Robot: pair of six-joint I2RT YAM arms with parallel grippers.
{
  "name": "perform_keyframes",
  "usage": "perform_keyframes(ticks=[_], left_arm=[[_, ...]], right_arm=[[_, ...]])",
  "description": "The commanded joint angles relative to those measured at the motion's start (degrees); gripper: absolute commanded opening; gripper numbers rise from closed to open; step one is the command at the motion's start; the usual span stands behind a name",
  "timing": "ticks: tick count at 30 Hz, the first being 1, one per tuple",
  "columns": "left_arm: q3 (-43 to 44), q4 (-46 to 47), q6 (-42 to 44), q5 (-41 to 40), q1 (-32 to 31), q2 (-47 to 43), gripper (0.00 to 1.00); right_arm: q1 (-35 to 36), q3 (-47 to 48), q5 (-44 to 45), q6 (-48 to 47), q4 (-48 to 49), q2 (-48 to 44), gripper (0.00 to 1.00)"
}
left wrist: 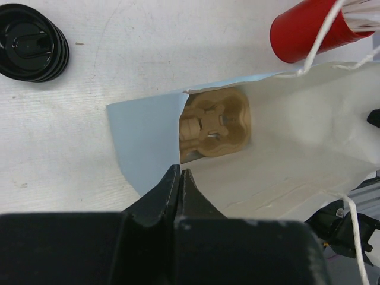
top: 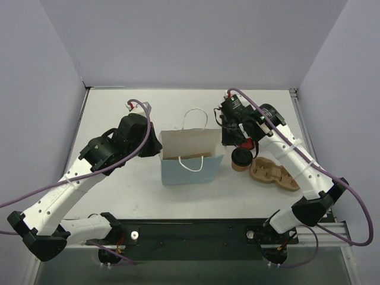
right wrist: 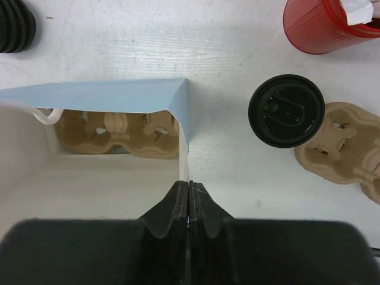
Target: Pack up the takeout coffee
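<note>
The takeout coffee (top: 240,159), a small brown cup with a black lid (right wrist: 287,110), stands on the table just right of the paper bag (top: 191,169). The bag is light blue outside and white inside, and it stands open. A brown pulp cup carrier (left wrist: 214,122) lies on the bag's floor (right wrist: 119,132). My left gripper (left wrist: 180,173) is shut on the bag's left rim (top: 157,145). My right gripper (right wrist: 189,185) is shut on the bag's right rim (top: 224,140). The coffee is apart from both grippers.
A second brown carrier (top: 273,174) lies right of the coffee (right wrist: 344,148). A red cup (right wrist: 326,24) stands behind it (left wrist: 309,29). A stack of black lids (left wrist: 32,41) sits on the table beyond the bag (right wrist: 13,24). The bag's back white string handle sticks up, and the front one hangs down.
</note>
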Motion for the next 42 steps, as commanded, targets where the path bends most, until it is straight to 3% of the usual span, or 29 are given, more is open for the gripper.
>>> perform_keyframes(ticks=[1, 8, 13, 14, 16, 17, 21, 34, 42], left_arm=[[5.31, -2.19, 2.47, -1.53, -0.04, 0.14, 0.0], [14.44, -10.1, 2.39, -0.3, 0.57, 3.12, 0.0], [8.94, -11.17, 2.74, 0.31, 1.71, 2.69, 0.0], [6.23, -10.47, 2.74, 1.27, 2.41, 1.82, 0.07], [4.71, -9.41, 2.65, 1.46, 3.3, 0.67, 0.26], [4.53, -9.14, 2.83, 1.63, 3.74, 0.14, 0.41], [7.68, -9.49, 5.1, 1.11, 5.32, 0.22, 0.51], [7.52, -8.96, 7.57, 2.51, 5.5, 0.75, 0.5], [7.43, -6.77, 10.21, 1.72, 5.59, 2.33, 0.48]], right_arm=[[-0.07, 0.71, -0.96, -0.08, -0.11, 0.46, 0.0], [4.13, 8.09, 0.53, 5.27, -5.73, -0.06, 0.0], [9.07, 3.97, 3.17, 8.97, -5.12, -0.42, 0.01], [9.16, 1.44, 2.91, 10.36, -4.77, -0.33, 0.12], [9.34, 0.71, 2.73, 10.55, -4.5, -0.07, 0.18], [9.42, 1.14, 3.69, 10.73, -4.5, -0.06, 0.25], [9.16, 4.48, 5.19, 10.21, -4.5, -0.94, 0.34], [7.23, 9.67, 6.51, 6.69, -4.33, -3.66, 0.39], [5.38, 7.92, 7.91, 5.28, -4.33, -6.04, 0.4]])
